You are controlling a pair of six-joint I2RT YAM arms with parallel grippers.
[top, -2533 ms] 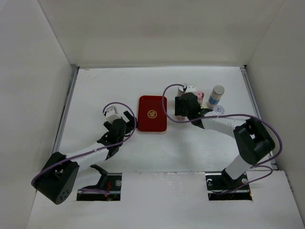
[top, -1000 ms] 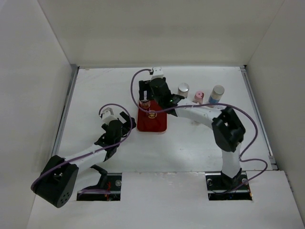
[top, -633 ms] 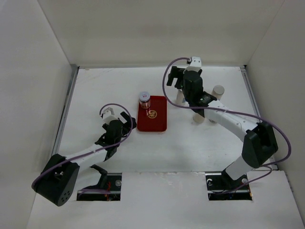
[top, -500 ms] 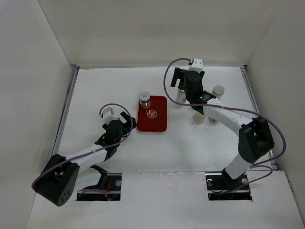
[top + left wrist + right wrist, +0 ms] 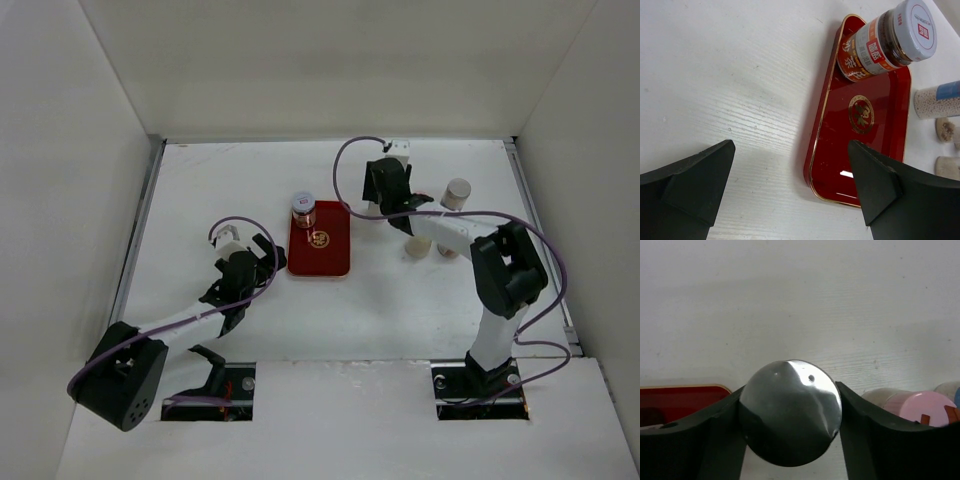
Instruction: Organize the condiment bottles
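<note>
- Bottle w/ silver cap (image 5: 790, 412) sits on table (image 5: 200, 190) just right of red tray (image 5: 322, 262), its body hidden under the cap in wrist view
- right gripper (image 5: 789, 402) is clamped on it, fingers (image 5: 715, 440) pressing both sides of the cap
- pink-cap bottle (image 5: 922, 407) just to its right
- jar (image 5: 303, 208) w/ pale lid & red-orange label stands upright in tray's far-left corner
- pale-cap bottle (image 5: 457, 192) stands further right, apart from gripper
- left gripper (image 5: 790, 150) is spread wide, holding nothing, low over table beside tray's left edge
</note>
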